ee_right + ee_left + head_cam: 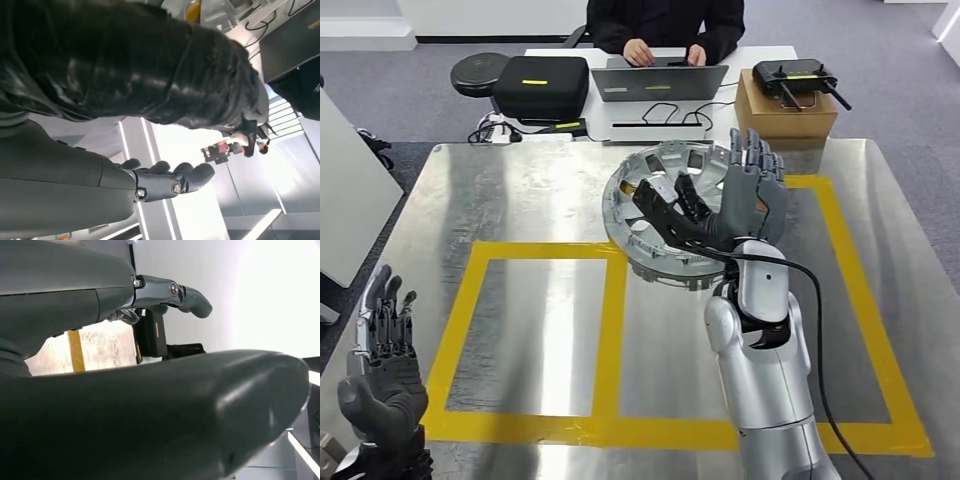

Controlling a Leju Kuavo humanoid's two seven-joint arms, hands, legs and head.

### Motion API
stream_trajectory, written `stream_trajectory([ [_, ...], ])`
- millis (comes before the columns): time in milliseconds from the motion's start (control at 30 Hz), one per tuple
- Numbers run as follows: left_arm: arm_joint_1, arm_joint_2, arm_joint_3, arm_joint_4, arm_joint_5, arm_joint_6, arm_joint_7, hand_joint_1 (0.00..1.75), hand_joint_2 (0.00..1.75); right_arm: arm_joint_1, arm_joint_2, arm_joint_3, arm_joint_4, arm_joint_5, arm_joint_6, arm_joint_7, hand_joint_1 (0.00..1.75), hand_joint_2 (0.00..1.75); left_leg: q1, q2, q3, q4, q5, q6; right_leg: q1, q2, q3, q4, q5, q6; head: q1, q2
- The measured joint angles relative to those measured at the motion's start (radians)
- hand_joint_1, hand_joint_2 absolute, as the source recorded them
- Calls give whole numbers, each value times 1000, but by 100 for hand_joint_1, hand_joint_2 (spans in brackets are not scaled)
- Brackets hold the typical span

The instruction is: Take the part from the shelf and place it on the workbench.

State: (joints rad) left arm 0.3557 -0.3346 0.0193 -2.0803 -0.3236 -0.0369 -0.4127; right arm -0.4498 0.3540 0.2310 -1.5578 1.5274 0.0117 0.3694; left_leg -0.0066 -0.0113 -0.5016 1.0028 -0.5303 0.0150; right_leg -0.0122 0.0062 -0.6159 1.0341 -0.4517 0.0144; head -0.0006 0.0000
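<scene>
Evidently the part (pixel 669 212) lies on the workbench (pixel 546 200); right hand (pixel 731 205) apparently released, fingers spread; left hand (pixel 384 365) empty.

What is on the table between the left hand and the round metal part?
In the head view, only bare metal tabletop crossed by yellow tape lines lies between the left hand and the round metal part; no object stands there.

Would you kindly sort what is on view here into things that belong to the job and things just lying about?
Part of the job:
round metal part
right hand, open at the part
metal workbench

Just lying about:
laptop
black case
cardboard box
black device on the box
</scene>
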Motion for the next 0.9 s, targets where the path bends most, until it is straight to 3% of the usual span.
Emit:
stream_trajectory([
  [67, 0, 0, 0, -3, 0, 1, 0, 0, 0, 2, 2, 0, -10, -24, -19, -25, 0, 0, 2, 1, -23, 54, -45, -11, -4, -3, -6, -5, 6, -11, -5, 0],
  [167, 1, 0, 0, -4, 0, 1, 0, 0, 0, 17, 4, 0, -38, -200, -72, -161, 0, 0, 8, 2, -94, 237, -144, -23, -1, -9, -21, -4, 15, -19, -12, 0],
  [200, 1, 0, 0, -4, 0, 1, 0, 0, 0, 25, 3, -1, -50, -292, -81, -221, 0, 0, 9, 2, -103, 268, -149, -23, 0, -10, -26, -3, 19, -19, -12, 0],
  [233, 0, 0, 0, -4, 0, 1, -1, 0, 0, 32, 3, -3, -62, -381, -86, -275, 0, 0, 10, 3, -95, 263, -135, -22, 1, -11, -32, -2, 24, -19, -12, 0],
  [267, 0, 0, 0, -4, 0, 0, -1, 0, 0, 39, 2, -7, -76, -465, -85, -321, 0, 0, 10, 3, -68, 217, -104, -19, 2, -11, -37, -1, 29, -19, -12, 0],
  [333, 0, 0, 0, -4, -1, -1, -3, 0, 0, 52, -1, -20, -107, -615, -78, -398, 0, 0, 7, 3, 8, 74, -46, -10, 4, -10, -45, -1, 41, -15, -11, 0],
  [400, 0, 0, 0, -5, -1, -2, -6, 0, 0, 72, -5, -39, -143, -735, -62, -467, 0, 87, 1, 1, 47, -11, -23, -2, 3, -10, -50, -5, 56, -5, -12, 0],
  [467, 0, 0, 0, -5, -1, -8, -8, 0, 0, 103, -14, -58, -183, -832, -26, -529, 0, 175, -3, 0, 40, -21, -11, 5, 1, -11, -53, -15, 74, 7, -13, 0],
  [500, -1, 0, 0, -5, -1, -12, -8, 0, 0, 121, -19, -66, -200, -894, 6, -562, 0, 175, -1, 3, 34, -25, -1, 10, 1, -9, -55, -17, 75, 14, -14, 0],
  [533, -1, -1, 0, -5, -1, -18, -8, 0, 0, 141, -26, -72, -214, -968, 47, -598, 0, 175, 1, 5, 27, -29, 11, 16, 1, -8, -62, -12, 61, 19, -13, 0],
  [567, -1, -1, -1, -5, -1, -24, -10, 0, 0, 165, -33, -75, -223, -1043, 87, -635, 0, 175, 4, 8, 18, -34, 24, 23, 1, -7, -73, 10, 29, 24, -11, 0],
  [633, -1, -2, -2, -5, -1, -33, -15, 0, 0, 223, -49, -78, -228, -1137, 133, -701, 0, 175, 5, 11, -8, -35, 45, 32, 0, -6, -105, 118, -70, 30, -5, 0],
  [667, -1, -2, -2, -5, -1, -35, -17, 0, 0, 251, -56, -78, -228, -1151, 136, -722, 0, 175, 5, 11, -23, -34, 56, 33, -1, -6, -119, 186, -108, 33, -3, 0],
  [700, -1, -2, -2, -5, -1, -35, -19, 0, 0, 275, -62, -79, -228, -1153, 134, -735, 0, 175, 4, 11, -39, -32, 66, 32, -1, -7, -124, 239, -124, 35, -2, 0],
  [733, -1, -2, -2, -5, -1, -36, -19, 0, 0, 293, -66, -80, -228, -1152, 130, -741, 0, 175, 4, 12, -55, -28, 75, 31, -1, -7, -115, 261, -117, 37, -1, 0],
  [767, -1, -2, -2, -5, -1, -36, -19, 0, 0, 308, -69, -80, -229, -1150, 125, -745, 0, 175, 5, 12, -70, -23, 83, 28, -1, -7, -89, 250, -96, 37, -1, 0],
  [833, 0, -2, -2, -5, -4, -36, -19, 0, 0, 329, -72, -81, -232, -1148, 109, -755, 0, 175, 5, 13, -95, -10, 94, 22, -2, -7, 10, 135, -63, 37, -1, 0],
  [900, 1, -2, -2, -6, -11, -30, -19, 0, 0, 350, -74, -85, -247, -1164, 86, -776, 0, 175, 2, 12, -112, 5, 104, 13, -1, -5, 102, 6, -78, 33, 0, 0],
])
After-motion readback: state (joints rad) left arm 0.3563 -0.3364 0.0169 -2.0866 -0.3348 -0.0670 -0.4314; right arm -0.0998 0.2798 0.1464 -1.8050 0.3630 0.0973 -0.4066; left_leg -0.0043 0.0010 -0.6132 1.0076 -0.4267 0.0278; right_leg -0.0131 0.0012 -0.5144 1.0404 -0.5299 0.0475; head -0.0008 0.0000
